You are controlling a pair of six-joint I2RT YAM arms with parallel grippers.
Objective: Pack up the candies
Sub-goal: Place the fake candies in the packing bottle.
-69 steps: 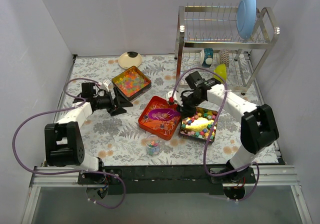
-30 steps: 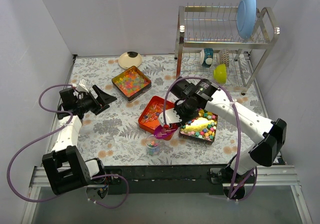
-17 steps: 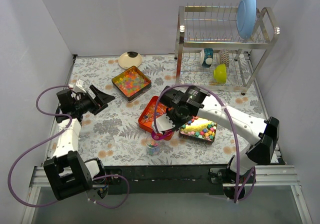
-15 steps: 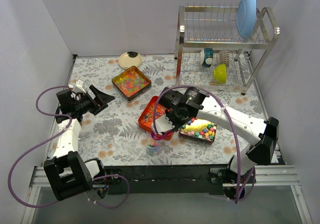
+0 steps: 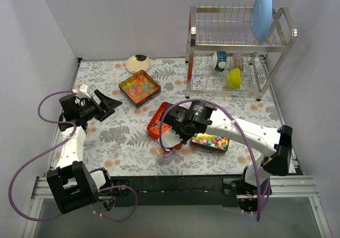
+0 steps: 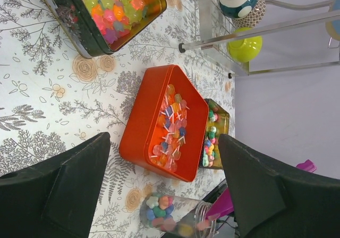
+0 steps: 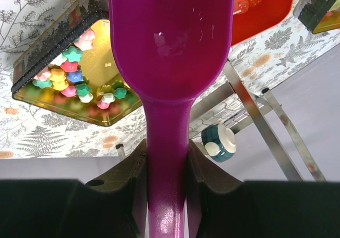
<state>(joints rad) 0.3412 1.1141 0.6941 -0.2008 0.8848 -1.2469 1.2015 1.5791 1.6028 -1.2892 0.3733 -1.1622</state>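
My right gripper [image 5: 174, 136] is shut on the handle of the purple scoop [image 7: 170, 47], which it holds tipped over the clear cup [image 5: 163, 152]. The cup [image 6: 171, 214] holds several pastel candies. Wrapped candies [image 6: 171, 125] lie in the red tray [image 5: 158, 122]. Pastel chunky candies [image 7: 69, 73] fill the tin [image 5: 213, 141] to the right. Glossy bead candies [image 5: 139, 86] fill the back tin. My left gripper [image 5: 110, 102] is open and empty, well left of the trays; in its own view it [image 6: 163, 142] faces the red tray.
A steel dish rack [image 5: 239, 47] stands at the back right with a blue plate [image 5: 261, 7], a mug [image 5: 220, 60] and a green bowl [image 5: 234, 77]. A cream dish [image 5: 138, 63] sits at the back. White walls close in both sides.
My right gripper carried the scoop from the red tray up and over to the cup and tipped it there. My left arm drew back to the left and has since stayed still.
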